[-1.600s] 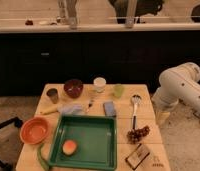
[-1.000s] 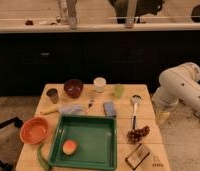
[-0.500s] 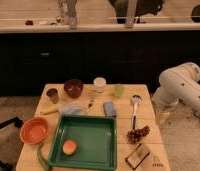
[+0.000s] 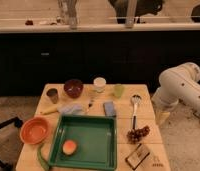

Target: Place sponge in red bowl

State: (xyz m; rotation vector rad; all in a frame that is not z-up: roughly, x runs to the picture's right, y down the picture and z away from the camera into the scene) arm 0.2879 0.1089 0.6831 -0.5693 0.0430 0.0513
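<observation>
Note the red bowl [image 4: 34, 129], apparently empty, near the front-left corner of the worktop, and the sponge [image 4: 109, 108] lying flat and ungrasped mid-worktop just behind the green tray [image 4: 85, 118]. Count pick-up, carry and release as all outstanding. Locate the gripper [image 4: 163, 117] off the right edge, below the white arm [image 4: 180, 87] and well apart from the sponge; released or clenched cannot be told.

Robot arm [image 4: 179, 86] is cropped by the right edge. Its gripper [image 4: 162, 118], low beside the table's [image 4: 124, 107] right side, cannot be read in detail. The table's front is cut off by the bottom edge. The print on the small packet [image 4: 137, 156] is illegible. The dark object [image 4: 5, 125] at far left is cropped and unidentifiable.
</observation>
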